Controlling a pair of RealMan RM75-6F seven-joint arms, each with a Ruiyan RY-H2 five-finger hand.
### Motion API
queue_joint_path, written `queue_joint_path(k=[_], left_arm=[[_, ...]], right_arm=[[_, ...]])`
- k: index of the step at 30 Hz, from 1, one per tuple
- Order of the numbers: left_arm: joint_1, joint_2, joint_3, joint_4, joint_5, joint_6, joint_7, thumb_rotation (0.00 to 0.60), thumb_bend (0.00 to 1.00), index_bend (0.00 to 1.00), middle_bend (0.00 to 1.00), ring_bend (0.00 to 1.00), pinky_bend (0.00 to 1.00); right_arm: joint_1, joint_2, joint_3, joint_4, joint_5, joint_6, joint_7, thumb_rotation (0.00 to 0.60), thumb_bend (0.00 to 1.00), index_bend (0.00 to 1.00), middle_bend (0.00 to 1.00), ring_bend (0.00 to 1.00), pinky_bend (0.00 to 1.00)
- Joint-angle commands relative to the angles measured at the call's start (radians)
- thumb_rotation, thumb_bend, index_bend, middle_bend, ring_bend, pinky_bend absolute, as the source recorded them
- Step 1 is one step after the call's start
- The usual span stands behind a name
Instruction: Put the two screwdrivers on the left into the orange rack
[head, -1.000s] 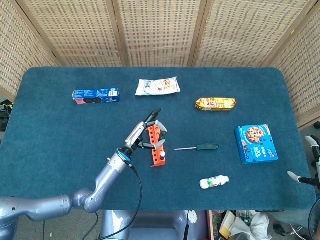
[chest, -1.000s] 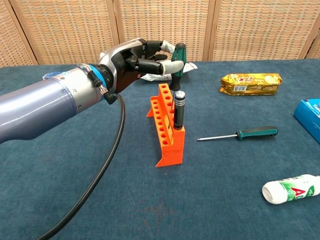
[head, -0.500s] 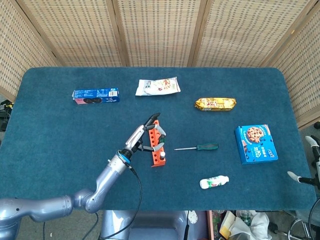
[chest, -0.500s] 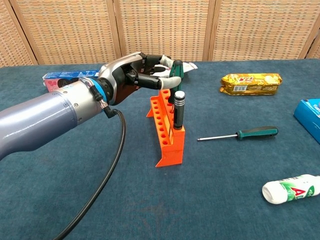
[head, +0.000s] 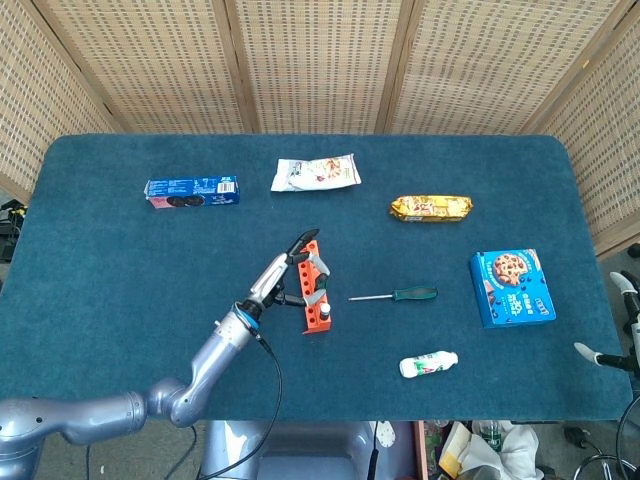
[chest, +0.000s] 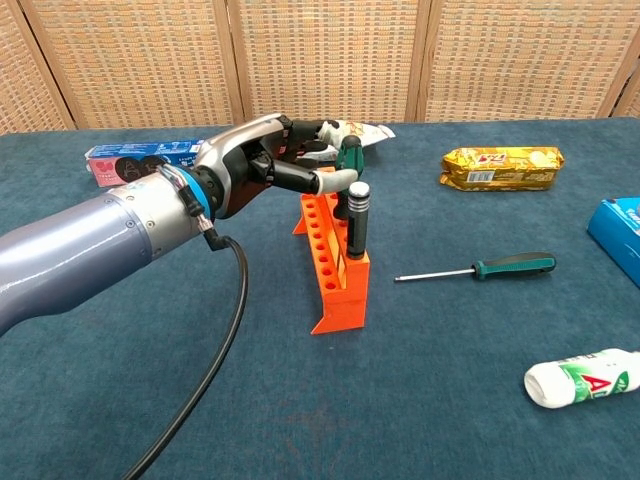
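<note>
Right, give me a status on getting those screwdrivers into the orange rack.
Done: one black-handled screwdriver stands upright in the orange rack. In hand: the left hand grips a green-handled screwdriver right over the rack, just behind the seated one; whether its tip is in a hole cannot be told. Left: seat it and let go. Another green-handled screwdriver lies on the table right of the rack.

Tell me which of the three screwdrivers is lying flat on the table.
The green-handled screwdriver lying alone, right of the orange rack. The black-handled one stands upright in the rack, and the left hand holds the third at the rack.
</note>
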Motion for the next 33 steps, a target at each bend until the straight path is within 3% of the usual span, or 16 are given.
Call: queue_joint_path(k=[1, 5, 9, 15, 22, 26, 33], left_arm=[[0.001, 0.002, 0.006, 0.004, 0.005, -0.002, 0.006, 0.6, 0.38, 0.43, 0.0, 0.0, 0.0], [0.005, 0.006, 0.009, 0.003, 0.009, -0.002, 0.007, 0.6, 0.31, 0.31, 0.0, 0.0, 0.0], [0.011, 0.011, 0.009, -0.001, 0.013, 0.001, 0.003, 0.6, 0.3, 0.23, 0.0, 0.0, 0.0], [0.029, 0.046, -0.005, -0.046, 0.042, 0.025, -0.05, 0.6, 0.17, 0.01, 0.0, 0.0, 0.0], [0.067, 0.166, -0.041, -0.167, 0.085, 0.085, -0.079, 0.6, 0.12, 0.0, 0.0, 0.0, 0.0], [0.111, 0.297, -0.048, -0.264, 0.108, 0.118, -0.057, 0.6, 0.1, 0.0, 0.0, 0.0, 0.0], [0.213, 0.552, 0.018, -0.353, 0.151, 0.177, 0.193, 0.6, 0.0, 0.0, 0.0, 0.0, 0.0]], right_arm=[[0.0, 0.0, 0.0, 0.0, -0.001, 0.0, 0.0, 0.6, 0.0, 0.0, 0.0, 0.0, 0.0], [-0.001, 0.0, 0.0, -0.001, -0.002, 0.003, -0.001, 0.6, 0.0, 0.0, 0.0, 0.0, 0.0], [-0.001, 0.0, -0.001, -0.003, -0.003, 0.004, -0.002, 0.6, 0.0, 0.0, 0.0, 0.0, 0.0], [-0.002, 0.0, -0.002, -0.004, -0.006, 0.006, -0.005, 0.6, 0.0, 0.0, 0.0, 0.0, 0.0], [0.0, -0.002, -0.006, -0.009, -0.012, 0.008, -0.017, 0.6, 0.0, 0.0, 0.0, 0.0, 0.0], [-0.002, -0.003, -0.008, -0.016, -0.019, 0.014, -0.026, 0.6, 0.0, 0.0, 0.0, 0.0, 0.0], [-0.006, -0.003, -0.008, -0.02, -0.019, 0.026, -0.035, 0.6, 0.0, 0.0, 0.0, 0.0, 0.0]])
